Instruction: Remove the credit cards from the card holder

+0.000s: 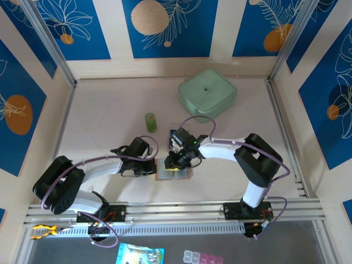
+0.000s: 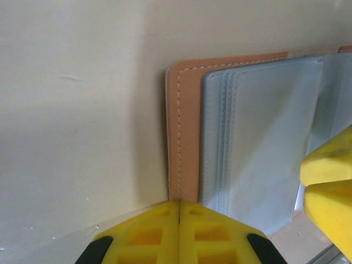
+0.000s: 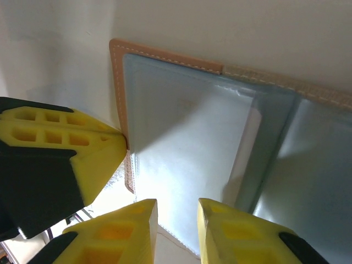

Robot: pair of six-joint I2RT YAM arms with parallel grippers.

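Wallet (image 1: 181, 176) lay opened flat on the table (image 1: 104, 126), near the front edge and between the two arms, grey-blue inside facing up with its tan border showing round the panels. Whether cards sat in its clear pockets could not be told.

Left gripper (image 1: 155, 168) was at the wallet's left side. In the left wrist view its yellow fingers (image 2: 165, 234) were pressed together with no gap, their tips touching the tan edge of the wallet (image 2: 247, 137); nothing was caught between them. The right wrist view showed that same gripper (image 3: 118, 146) from the side, its tip against the stitched tan border.

Right gripper (image 1: 173, 164) hung over the wallet from the other side. In its own view the fingers (image 3: 137, 231) stood a little apart, a narrow gap between them, poised at the near edge of the left panel of the wallet (image 3: 187, 126). Nothing was seen clamped in that gap.

Farther back on the table a small green cylinder (image 1: 150, 122) stood upright, and a pale green box (image 1: 207, 92) sat well behind the wallet. A small dark-blue thing (image 1: 172, 133) lay just beside the right wrist, too hidden to name.
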